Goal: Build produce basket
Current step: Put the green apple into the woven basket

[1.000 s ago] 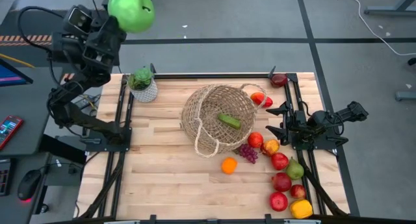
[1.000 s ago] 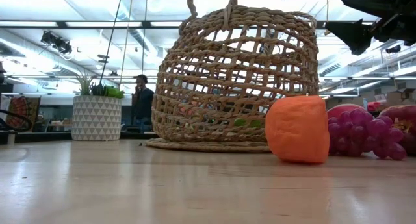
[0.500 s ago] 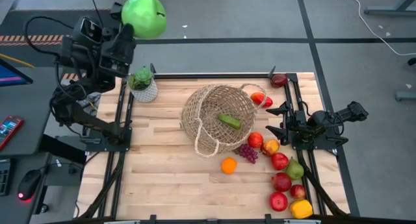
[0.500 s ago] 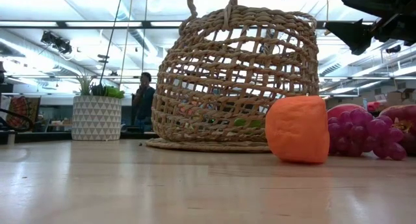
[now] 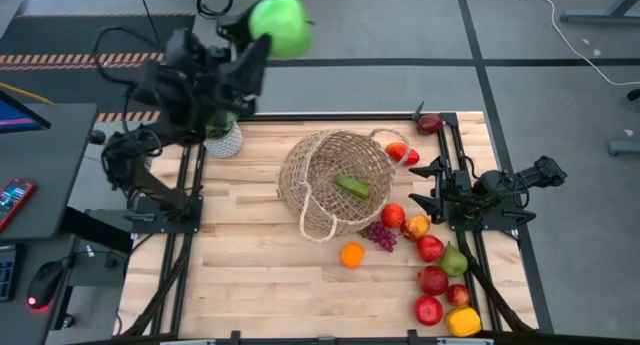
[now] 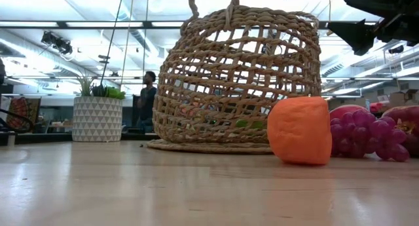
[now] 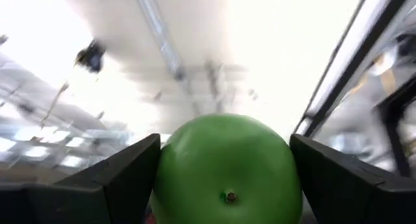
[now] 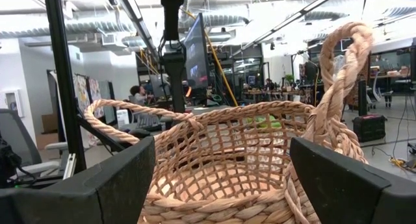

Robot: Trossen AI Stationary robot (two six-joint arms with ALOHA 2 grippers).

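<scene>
My left gripper point(image 5: 268, 33) is raised high above the table's far left corner, slanting upward, and is shut on a green apple point(image 5: 279, 25). The wicker basket point(image 5: 335, 182) stands on its base at the table's middle, with a cucumber point(image 5: 352, 186) lying inside. An orange point(image 5: 352, 254), purple grapes point(image 5: 382, 235), red apples point(image 5: 430, 248), a pear point(image 5: 455, 260) and a yellow pepper point(image 5: 463, 321) lie on the table to the basket's right and near side. My right gripper point(image 5: 430, 185) rests open at the right edge, facing the basket point(image 8: 227, 159). My left gripper pinches the green apple point(image 7: 224, 172) between its two fingers point(image 7: 123, 178), one on each of the apple's opposite sides. The fingers slant upward. One dimpled end point(image 7: 228, 197) of the apple faces the wrist. The apple is lifted clear, high above the table.
A small white pot with a green plant point(image 5: 222, 137) stands at the far left corner, under my left arm. A red apple point(image 5: 429, 122) and a red fruit point(image 5: 403, 152) lie at the far right. The table's near left part is bare wood point(image 5: 250, 275).
My left gripper has swung toward the table's right, toward the basket, carrying the green apple high above the table. It has turned somewhat on the way and stayed shut on the apple.
</scene>
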